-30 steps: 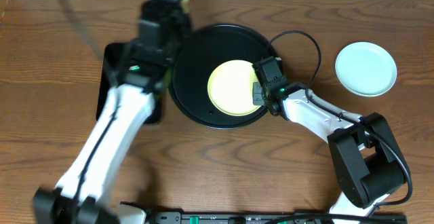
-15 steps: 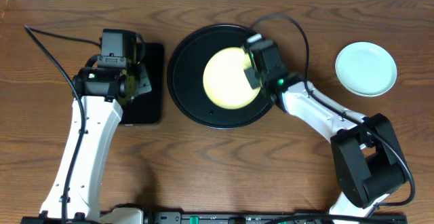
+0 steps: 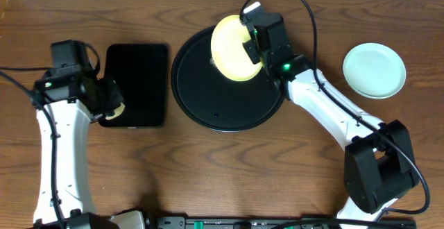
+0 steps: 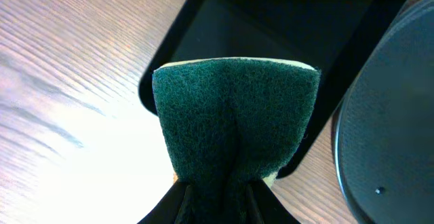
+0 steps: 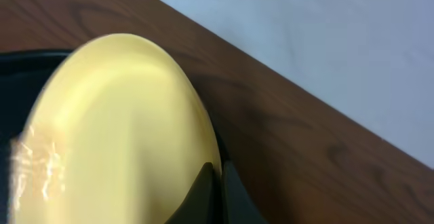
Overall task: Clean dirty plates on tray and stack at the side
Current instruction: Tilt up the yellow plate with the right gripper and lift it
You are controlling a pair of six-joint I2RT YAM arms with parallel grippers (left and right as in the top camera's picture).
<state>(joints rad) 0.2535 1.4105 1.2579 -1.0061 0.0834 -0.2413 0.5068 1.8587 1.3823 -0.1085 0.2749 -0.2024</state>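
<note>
The pale yellow plate (image 3: 232,48) is lifted and tilted over the far part of the large round black tray (image 3: 208,97). My right gripper (image 3: 251,50) is shut on its right rim; in the right wrist view the plate (image 5: 115,129) fills the left and the gripper (image 5: 218,183) pinches its edge. One mint plate (image 3: 374,70) lies on the table at the right. My left gripper (image 3: 111,107) is shut on a green sponge (image 4: 234,125) at the left edge of the small black rectangular tray (image 3: 139,83). No other plate shows.
The small rectangular tray (image 4: 271,41) lies left of the round tray (image 4: 400,129). Cables run along both arms toward the front of the wooden table. The pale wall edge shows behind the table (image 5: 325,41).
My right gripper has lifted the yellow plate off the tray's middle and carried it toward the back, tilting it. My left arm has swung left, away from the round tray, with the sponge.
</note>
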